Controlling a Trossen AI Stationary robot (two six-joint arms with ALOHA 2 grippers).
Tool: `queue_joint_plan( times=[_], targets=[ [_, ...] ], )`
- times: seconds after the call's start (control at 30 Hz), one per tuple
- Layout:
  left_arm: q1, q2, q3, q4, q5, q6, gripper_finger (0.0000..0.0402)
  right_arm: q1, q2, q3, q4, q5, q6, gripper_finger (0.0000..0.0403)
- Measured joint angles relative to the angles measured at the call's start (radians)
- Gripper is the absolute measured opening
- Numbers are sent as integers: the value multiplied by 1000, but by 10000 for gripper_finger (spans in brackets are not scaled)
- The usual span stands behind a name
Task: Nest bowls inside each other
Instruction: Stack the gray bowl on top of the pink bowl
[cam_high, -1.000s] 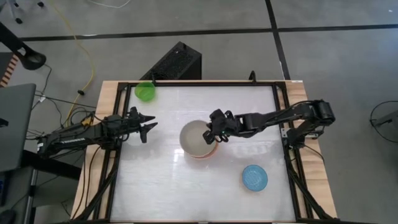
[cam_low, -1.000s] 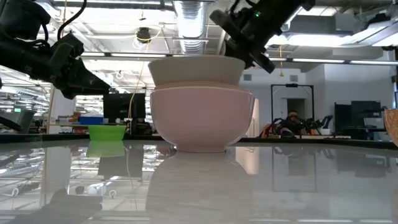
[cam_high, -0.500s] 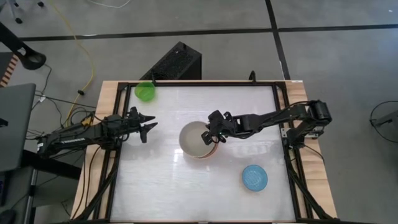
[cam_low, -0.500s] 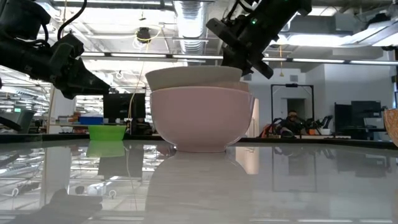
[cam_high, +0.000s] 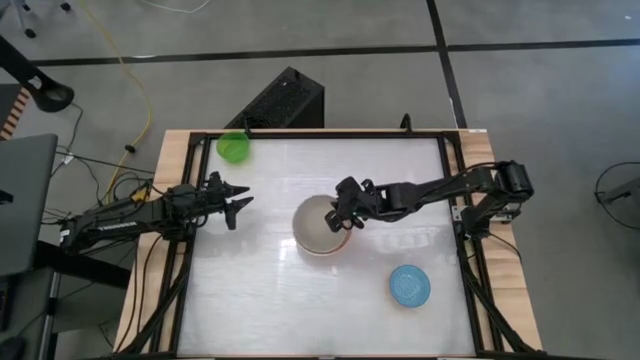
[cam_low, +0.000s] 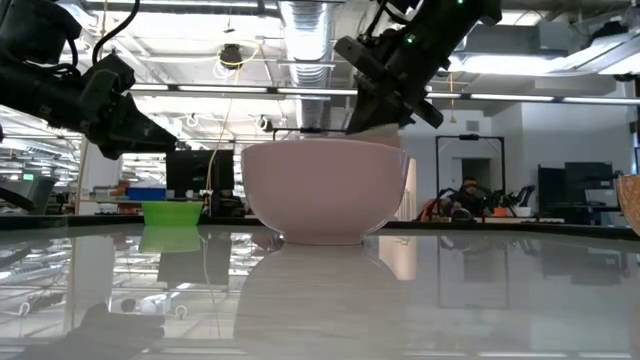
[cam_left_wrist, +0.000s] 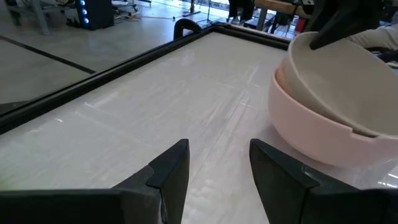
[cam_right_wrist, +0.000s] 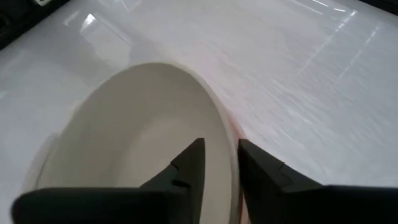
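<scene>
A grey-beige bowl sits inside the pink-salmon bowl at the table's middle. In the left wrist view the grey-beige bowl lies slightly tilted in the pink one. My right gripper is open over the right rim, one finger inside the grey-beige bowl and one outside. A small green bowl stands at the far left corner. Toward the near right sits a light blue bowl. My left gripper waits open at the left edge, above the table. My right gripper's fingers come slanting down from the table's right and stand astride the grey-beige bowl's rim. Whether either finger touches the rim, I cannot tell. The bowl rests in the pink bowl, not lifted.
A black rail frames the white tabletop. A black box stands beyond the far edge. Free table lies between the nested bowls and the green bowl, and along the near edge left of the blue bowl.
My right gripper has let go of the grey-beige bowl. The bowl, which stood well above the pink bowl's rim, has sunk down into the pink bowl, and the low view shows only a sliver of it above that rim now. The gripper has stayed over the rim.
</scene>
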Motion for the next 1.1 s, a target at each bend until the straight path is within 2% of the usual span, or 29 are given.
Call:
queue_joint_plan(
  times=[0.23,0.43,0.9,1.0,1.1],
  targets=[
    [0,0,0,0,0,0,158,-13,-14,0,-80,-9,-21,167],
    [0,0,0,0,0,0,158,-13,-60,1,-138,-13,-68,190],
    [0,0,0,0,0,0,158,-11,-131,1,-124,-6,-290,180],
    [0,0,0,0,0,0,158,-12,-115,1,-62,-5,-317,175],
    [0,0,0,0,0,0,158,4,-78,-24,46,-4,-465,156]
  ],
)
